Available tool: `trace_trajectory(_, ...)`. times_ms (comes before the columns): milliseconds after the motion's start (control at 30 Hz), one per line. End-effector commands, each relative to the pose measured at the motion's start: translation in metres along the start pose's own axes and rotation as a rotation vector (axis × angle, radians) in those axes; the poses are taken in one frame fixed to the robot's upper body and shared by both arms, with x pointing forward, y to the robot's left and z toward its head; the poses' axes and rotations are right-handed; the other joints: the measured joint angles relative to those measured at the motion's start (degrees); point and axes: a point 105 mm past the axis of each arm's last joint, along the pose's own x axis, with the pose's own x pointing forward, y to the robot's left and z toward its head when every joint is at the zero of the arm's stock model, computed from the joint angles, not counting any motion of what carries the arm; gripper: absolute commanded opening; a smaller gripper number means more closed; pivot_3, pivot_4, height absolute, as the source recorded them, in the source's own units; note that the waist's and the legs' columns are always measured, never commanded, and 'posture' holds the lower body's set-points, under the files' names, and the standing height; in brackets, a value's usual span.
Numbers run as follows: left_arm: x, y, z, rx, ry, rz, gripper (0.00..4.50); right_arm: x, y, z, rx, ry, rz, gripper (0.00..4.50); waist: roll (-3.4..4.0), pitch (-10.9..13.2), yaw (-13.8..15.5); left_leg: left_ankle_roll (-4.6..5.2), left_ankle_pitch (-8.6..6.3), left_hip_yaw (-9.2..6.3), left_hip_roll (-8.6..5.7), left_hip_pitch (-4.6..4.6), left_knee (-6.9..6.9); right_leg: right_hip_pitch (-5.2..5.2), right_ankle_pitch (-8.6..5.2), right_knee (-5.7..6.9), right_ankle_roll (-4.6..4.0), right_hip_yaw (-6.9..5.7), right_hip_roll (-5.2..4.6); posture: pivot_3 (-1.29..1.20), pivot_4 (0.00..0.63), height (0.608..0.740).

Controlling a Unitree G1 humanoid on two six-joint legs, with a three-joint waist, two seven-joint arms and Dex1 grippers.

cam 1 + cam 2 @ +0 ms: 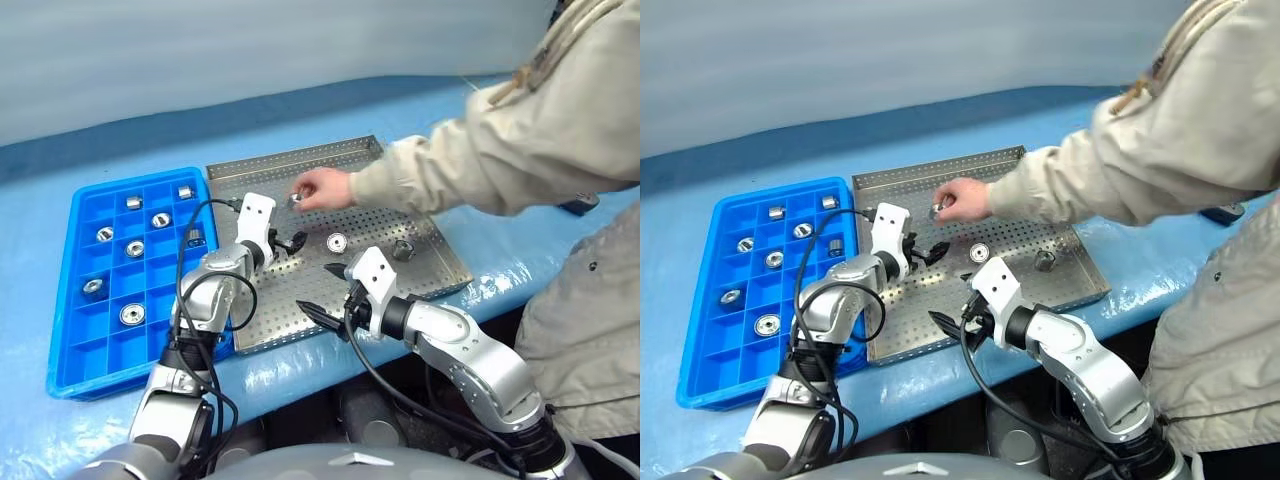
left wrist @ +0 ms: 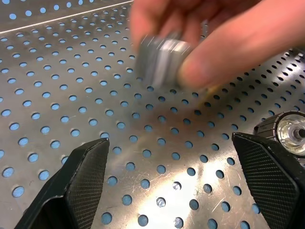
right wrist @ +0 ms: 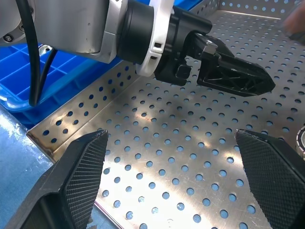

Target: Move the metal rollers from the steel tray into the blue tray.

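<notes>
The steel tray (image 1: 250, 180) lies in the middle of the blue table, with the blue tray (image 1: 105, 352) beside it on the left. Several metal rollers (image 1: 131, 314) sit in the blue tray's compartments. Two rollers (image 1: 337, 242) (image 1: 403, 250) rest on the steel tray. A person's hand (image 1: 325, 187) pinches another roller (image 2: 162, 59) just above the steel tray. My left gripper (image 1: 291, 243) hovers open low over the steel tray, just short of that hand. My right gripper (image 1: 318, 290) hangs open above the tray's near part, empty.
The person stands at the right, a beige sleeve (image 1: 480, 160) reaching across the steel tray's far right corner. A small dark object (image 1: 580, 203) lies on the blue table cover behind the sleeve. My left arm's cable (image 1: 185, 250) loops over the blue tray's right edge.
</notes>
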Motion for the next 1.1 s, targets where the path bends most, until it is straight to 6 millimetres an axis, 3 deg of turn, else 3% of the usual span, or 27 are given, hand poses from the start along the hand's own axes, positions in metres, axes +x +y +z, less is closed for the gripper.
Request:
trace_trajectory(33, -0.002, -0.003, 0.008, 0.026, -0.037, -0.002, 4.49, -0.002, 0.003, 0.012, -0.031, -0.045, 0.013, 4.5, 0.0, 0.0, -0.1, 0.0, 0.0, 0.0, 0.0, 0.0, 0.0, 0.0, 0.0, 0.0, 0.0, 0.0, 0.0, -0.2, 0.15, 0.74)
trace_trajectory(767, -0.009, 0.003, 0.014, 0.055, -0.07, -0.005, 4.49, -0.001, 0.004, 0.011, -0.035, -0.035, 0.019, 4.5, 0.0, 0.0, -0.1, 0.0, 0.0, -0.01, 0.0, 0.01, -0.04, 0.0, -0.01, 0.0, 0.02, 0.0, 0.0, -0.19, 0.15, 0.74)
trace_trajectory(1100, -0.03, -0.032, 0.038, 0.213, -0.206, -0.327, 4.49, -0.001, 0.006, 0.01, -0.037, -0.025, 0.032, 4.5, 0.01, 0.0, -0.1, 0.0, 0.0, 0.01, 0.0, -0.03, -0.07, -0.14, -0.02, 0.0, 0.02, 0.01, -0.01, -0.19, 0.15, 0.74)
